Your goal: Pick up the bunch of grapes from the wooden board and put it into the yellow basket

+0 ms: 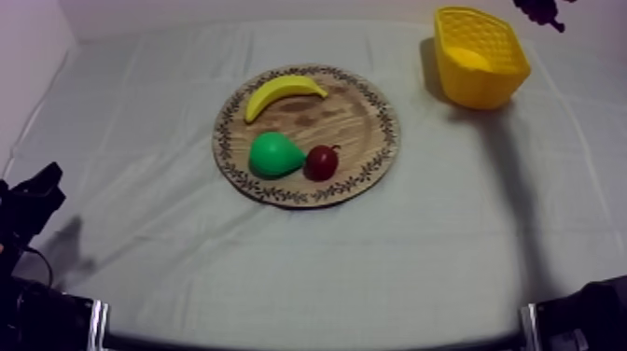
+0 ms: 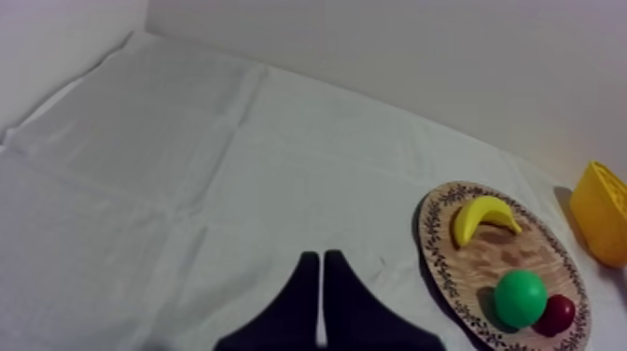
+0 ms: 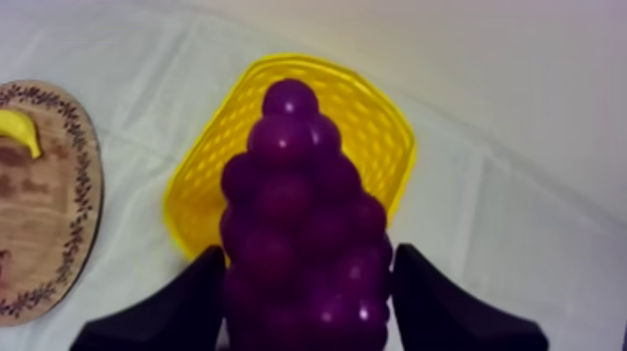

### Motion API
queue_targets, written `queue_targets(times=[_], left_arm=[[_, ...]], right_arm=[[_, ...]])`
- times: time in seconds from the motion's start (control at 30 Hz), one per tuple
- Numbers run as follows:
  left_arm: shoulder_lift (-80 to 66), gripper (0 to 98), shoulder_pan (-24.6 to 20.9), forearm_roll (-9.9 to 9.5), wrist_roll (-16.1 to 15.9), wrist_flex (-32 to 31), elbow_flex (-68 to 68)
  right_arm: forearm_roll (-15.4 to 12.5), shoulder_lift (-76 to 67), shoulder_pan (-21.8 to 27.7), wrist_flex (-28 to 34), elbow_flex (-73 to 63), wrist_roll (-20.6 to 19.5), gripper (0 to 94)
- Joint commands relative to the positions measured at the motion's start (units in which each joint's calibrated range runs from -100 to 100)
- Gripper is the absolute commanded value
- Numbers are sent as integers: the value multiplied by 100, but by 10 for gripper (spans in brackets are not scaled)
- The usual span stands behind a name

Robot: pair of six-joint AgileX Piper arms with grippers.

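Note:
The purple bunch of grapes hangs in the air right above the yellow basket, and my right gripper is shut on it with a black finger on each side. In the top view the grapes show as a dark shape at the far right, just beyond the basket. The round wooden board lies mid-table, well to the left of the basket. My left gripper is shut on nothing, its fingers together as a wedge above bare cloth; it rests low at the left side.
On the board lie a banana, a green pear and a small red fruit. Bare grey-white cloth spreads between board and basket. My right arm's base sits at the front right edge.

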Motion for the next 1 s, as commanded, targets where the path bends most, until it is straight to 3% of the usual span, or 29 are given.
queue_targets(times=[0.0,0.37,0.63,0.97], left_arm=[[0,0,1,0,0,-2,1],[0,0,1,0,0,-2,1],[0,0,1,0,0,-2,1],[0,0,1,0,0,-2,1]], right_arm=[[16,324,7,-57,-342,26,327],[51,1656,-17,-512,-1038,85,321],[-80,2255,-34,-855,-1196,0,318],[13,2789,-137,-1076,-1154,-10,321]])
